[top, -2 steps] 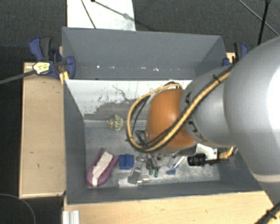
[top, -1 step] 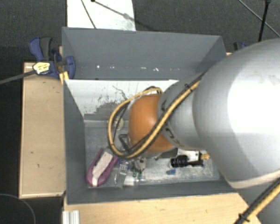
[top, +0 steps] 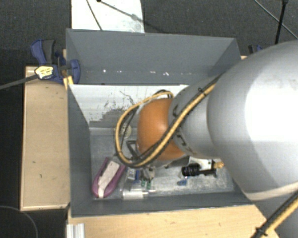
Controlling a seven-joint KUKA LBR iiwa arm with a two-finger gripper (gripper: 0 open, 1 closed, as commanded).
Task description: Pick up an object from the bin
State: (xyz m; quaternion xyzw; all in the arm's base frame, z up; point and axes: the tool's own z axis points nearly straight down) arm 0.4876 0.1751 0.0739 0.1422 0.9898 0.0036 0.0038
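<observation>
Along the near wall of the grey bin (top: 79,148), a small pale, partly clear piece (top: 133,195) lies flat on the floor, left of centre. Just to its left and a little farther back is a purple and white oblong thing (top: 107,178) in a clear wrapper, tilted so that its upper end leans right. The tool (top: 146,176) is down low between these two and the things to the right. It is just beside the purple and white thing's upper end and close above the pale piece. The view is too cluttered there to tell whether the tool is released or clenched, or whether it touches either thing. To its right is a tiny blue bit (top: 182,183), and beyond that a black cylinder (top: 194,170) lies on its side with a yellow-orange part at its right end. Above the tool is the orange cover (top: 154,128) of the wrist, looped by yellow and black cables (top: 120,133). The broad grey arm (top: 258,123) fills the right. The scratched far floor is bare.
</observation>
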